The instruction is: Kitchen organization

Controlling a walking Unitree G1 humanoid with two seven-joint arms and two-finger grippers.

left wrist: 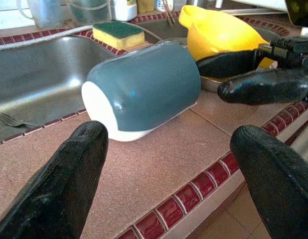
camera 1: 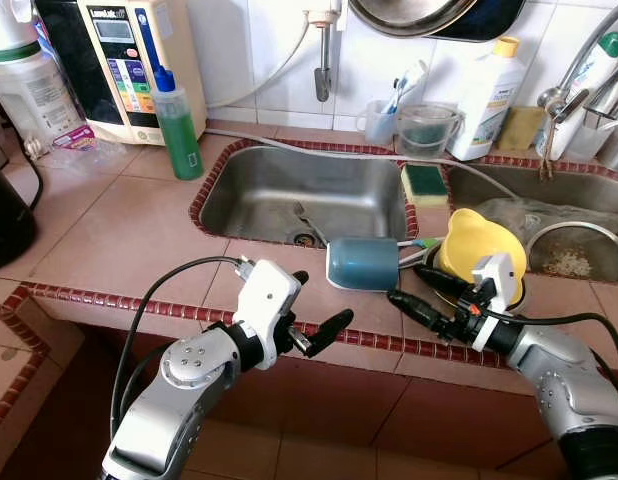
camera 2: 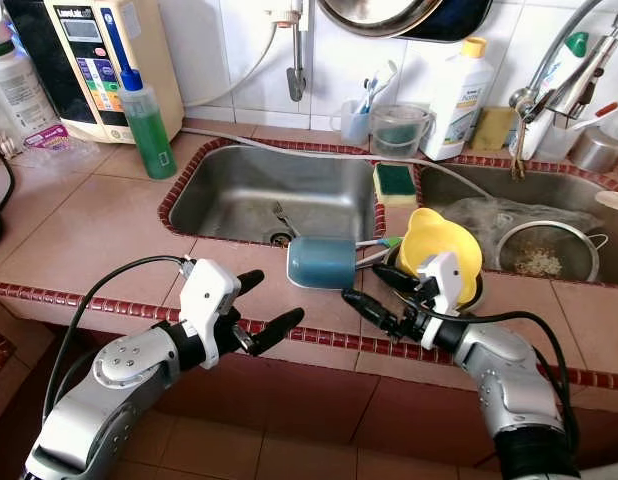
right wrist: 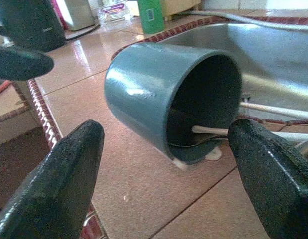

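Note:
A blue-grey cup (camera 1: 362, 263) lies on its side on the tiled counter at the sink's front rim, its mouth toward my right. A white utensil handle (right wrist: 210, 131) sticks out of the mouth. A yellow bowl (camera 1: 477, 243) sits just right of it. My left gripper (camera 1: 319, 302) hovers open over the counter edge, in front of and left of the cup, facing its white base (left wrist: 96, 112). From the right, my right gripper (camera 1: 411, 285) also stands open and points at the cup's mouth (right wrist: 206, 102) without touching it. Neither holds anything.
Behind the cup is a steel sink (camera 1: 249, 195) with a fork (camera 1: 309, 222) near the drain. A green soap bottle (camera 1: 177, 125), a sponge (camera 1: 424, 183), a white bottle (camera 1: 489, 95) and a strainer (camera 1: 579, 252) in the right basin stand around. A red-trimmed counter edge (camera 1: 119, 298) runs along the front.

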